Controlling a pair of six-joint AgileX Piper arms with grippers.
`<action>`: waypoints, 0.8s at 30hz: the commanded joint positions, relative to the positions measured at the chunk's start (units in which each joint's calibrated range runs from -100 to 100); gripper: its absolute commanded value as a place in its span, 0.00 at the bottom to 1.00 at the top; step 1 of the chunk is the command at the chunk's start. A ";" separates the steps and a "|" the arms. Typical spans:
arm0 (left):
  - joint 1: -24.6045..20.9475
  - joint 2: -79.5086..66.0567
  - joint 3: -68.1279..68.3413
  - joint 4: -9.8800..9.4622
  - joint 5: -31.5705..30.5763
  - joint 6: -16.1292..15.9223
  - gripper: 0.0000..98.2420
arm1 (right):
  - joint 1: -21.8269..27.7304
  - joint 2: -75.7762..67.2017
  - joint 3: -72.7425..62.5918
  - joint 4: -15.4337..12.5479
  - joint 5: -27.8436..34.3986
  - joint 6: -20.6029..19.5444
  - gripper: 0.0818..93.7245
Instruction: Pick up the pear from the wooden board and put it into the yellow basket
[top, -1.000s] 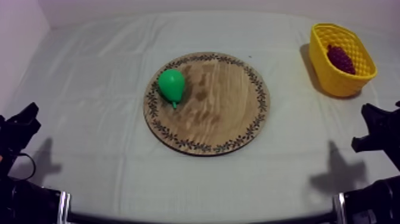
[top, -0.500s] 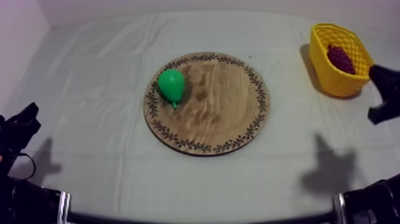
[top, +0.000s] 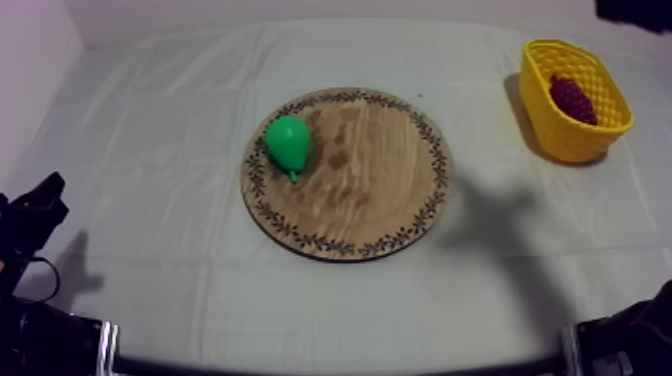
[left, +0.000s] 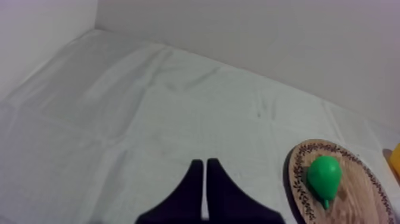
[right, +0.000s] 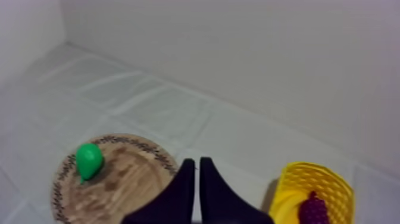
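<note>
Purple grapes (top: 572, 99) half-hidden inside yellow basket (top: 565, 140)

I see the green pear (top: 288, 143) lying on its side near the wooden board (top: 380, 190)'s left edge; the yellow basket (top: 568, 140) stands upright at the table (top: 150, 150)'s far right corner.

Bare bench (top: 150, 150) cloth lies all round the wooden board (top: 385, 195) — nothing stands above the pear (top: 288, 142) at its left edge. Far right, grapes (top: 572, 98) take part of the yellow basket (top: 568, 142).
</note>
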 joint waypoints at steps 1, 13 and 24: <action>0.01 0.00 0.00 -0.02 -0.01 0.00 0.00 | -3.62 10.13 -10.64 2.02 3.23 -4.39 0.00; 0.01 0.00 0.00 -0.02 -0.01 0.00 0.00 | -15.92 34.15 -36.38 8.94 28.03 -12.35 0.00; 0.01 0.00 0.00 -0.02 -0.01 0.00 0.00 | -21.95 55.12 -64.88 11.31 48.37 -20.04 0.00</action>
